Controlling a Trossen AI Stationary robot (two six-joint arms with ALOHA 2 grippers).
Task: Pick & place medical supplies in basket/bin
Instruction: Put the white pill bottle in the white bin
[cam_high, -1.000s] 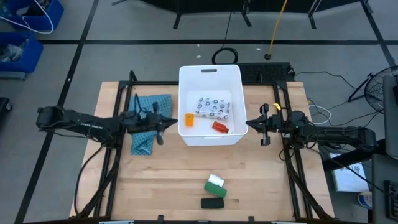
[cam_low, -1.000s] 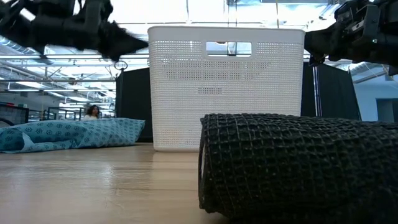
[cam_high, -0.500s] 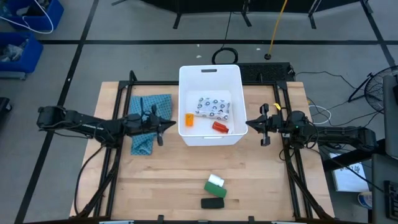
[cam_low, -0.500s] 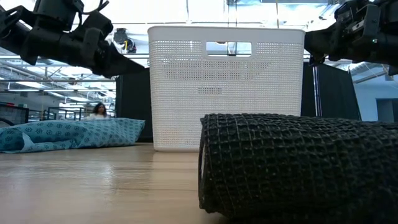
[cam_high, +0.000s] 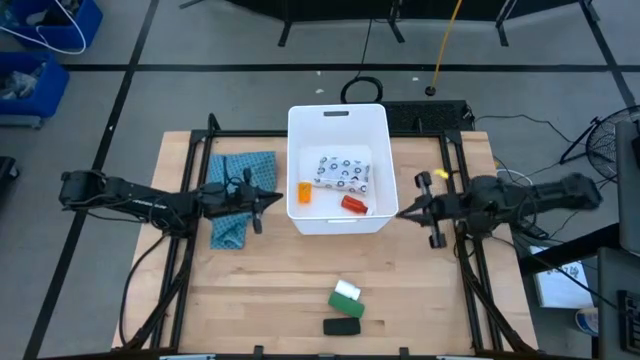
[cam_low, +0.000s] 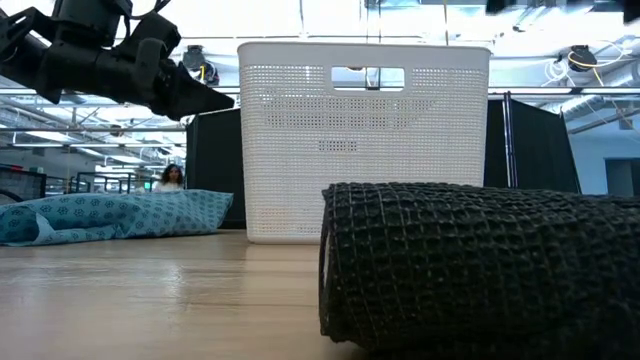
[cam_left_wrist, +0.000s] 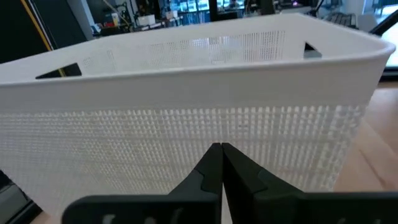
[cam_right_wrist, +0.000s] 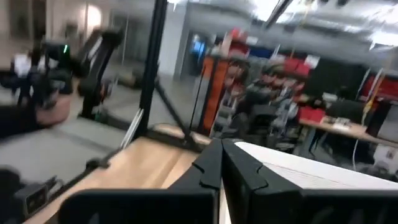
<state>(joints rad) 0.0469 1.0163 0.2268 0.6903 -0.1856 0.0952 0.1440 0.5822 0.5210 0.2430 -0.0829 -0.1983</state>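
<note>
Empty-handed, the left gripper (cam_high: 272, 198) and right gripper (cam_high: 408, 211) were noted clenched either side of the basket (cam_high: 338, 117). Inside were recorded the dotted packet (cam_high: 344, 171), orange bottle (cam_high: 304, 192) and red bottle (cam_high: 354, 204); white roll (cam_high: 346, 291), green block (cam_high: 349, 305) and black bar (cam_high: 341, 326) remained on the table (cam_high: 260, 290), about half done. Contents were shown only from above; from table level, the tub's wall hid them.
</note>
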